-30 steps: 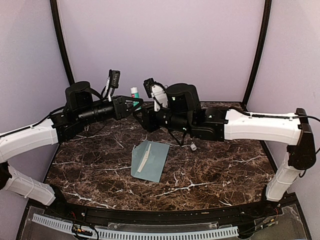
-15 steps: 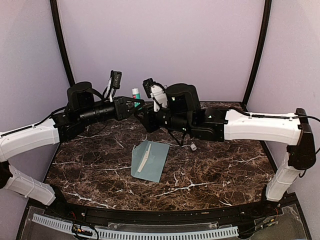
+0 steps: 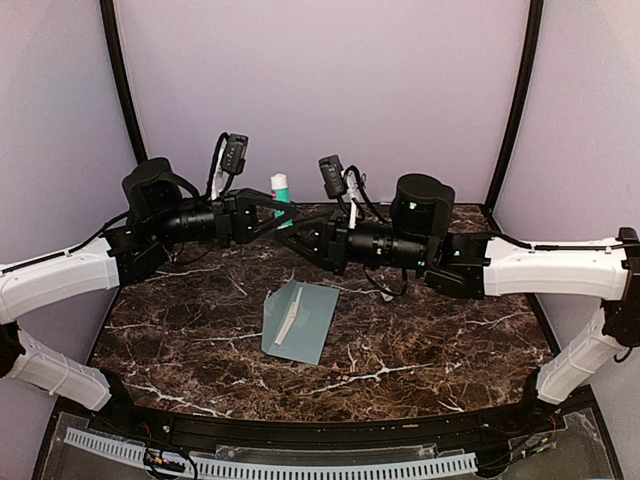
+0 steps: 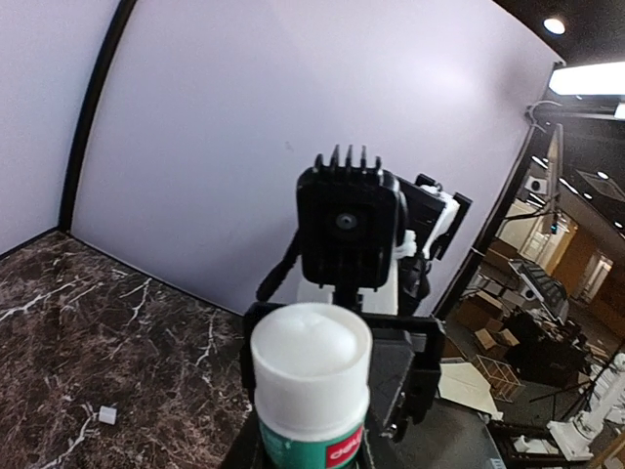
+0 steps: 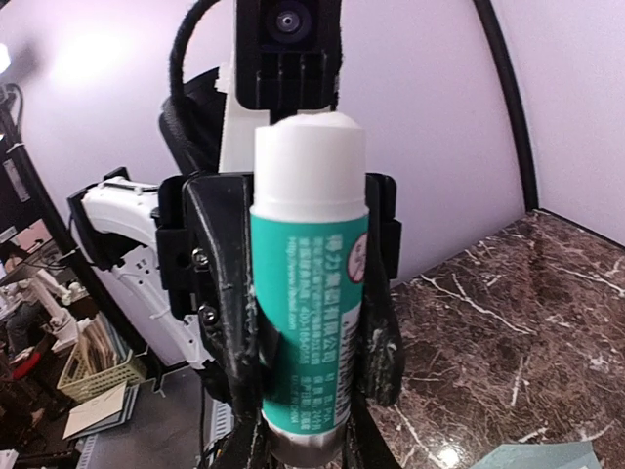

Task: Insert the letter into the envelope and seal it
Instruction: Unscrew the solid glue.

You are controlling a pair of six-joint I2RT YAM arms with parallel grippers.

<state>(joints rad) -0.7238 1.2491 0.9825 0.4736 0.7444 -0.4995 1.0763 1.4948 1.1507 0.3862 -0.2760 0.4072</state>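
Envelope [image 3: 312,326] and letter [image 3: 287,322] lie where they lay a second ago, in the middle of the surface in front of both arms. The envelope is flat, and the letter shows only as a narrow cream strip along its left part. The change is above them. The right arm [image 3: 550,268] has drawn back to the right and stretched out. The glue stick [image 3: 280,188] now stands a little further right, clearer of the black housings.

The left jaws are clamped on the stick's teal body, one finger on each side, which the right wrist view shows head-on. The right jaws appear only as dark tips at the bottom edge of that view, pressed against the stick's lower end from both sides. The stick is upright in the air, white cap on top.

The surface [image 3: 430,340] has a dark brown marble pattern with white veins. Pale lilac walls [image 3: 320,90] close it in, with black curved poles [image 3: 122,90] at the corners. Past them the wrist views catch a room with ceiling lights and boxes.

It cannot be told whether the letter is tucked into the envelope or only lies on it. From above, the stick's lower half is hidden behind the jaws. The print on its label is too small to read.
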